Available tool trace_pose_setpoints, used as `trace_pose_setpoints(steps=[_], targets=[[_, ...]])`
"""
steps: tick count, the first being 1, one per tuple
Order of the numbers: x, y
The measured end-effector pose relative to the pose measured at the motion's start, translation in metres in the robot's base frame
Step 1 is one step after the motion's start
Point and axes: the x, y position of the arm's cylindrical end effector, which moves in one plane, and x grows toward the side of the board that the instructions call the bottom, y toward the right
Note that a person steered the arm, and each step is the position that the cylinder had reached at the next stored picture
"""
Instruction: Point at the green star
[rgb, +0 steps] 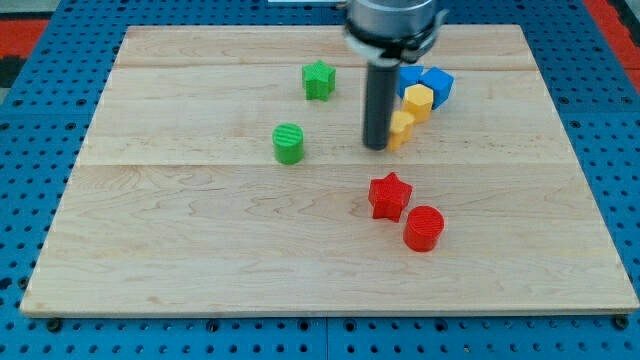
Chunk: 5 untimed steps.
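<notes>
There are no jaws on this arm, so nothing is clenched or grasped: the dark rod ends in my tip (376, 147), which rests on the wooden board (200, 260) just beside a small yellow block (401, 129) at its right, and it looks to be touching that block, though the rod hides the contact. The green star (318, 80) sits apart, up and to the view's left of my tip, near the board's top edge, upright with its points clear. A green cylinder (288, 143) stands to the view's left of my tip. Another yellow block (418, 101) and two blue blocks (437, 83) cluster behind the rod. A red star (389, 196) and a red cylinder (424, 228) lie touching below.
</notes>
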Motion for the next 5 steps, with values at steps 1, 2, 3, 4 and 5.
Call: trace_pose_setpoints(steps=[1, 2, 3, 4, 5], targets=[[-0.002, 0.024], [0.001, -0.002], [0.015, -0.057], [0.017, -0.079], [0.017, -0.079]])
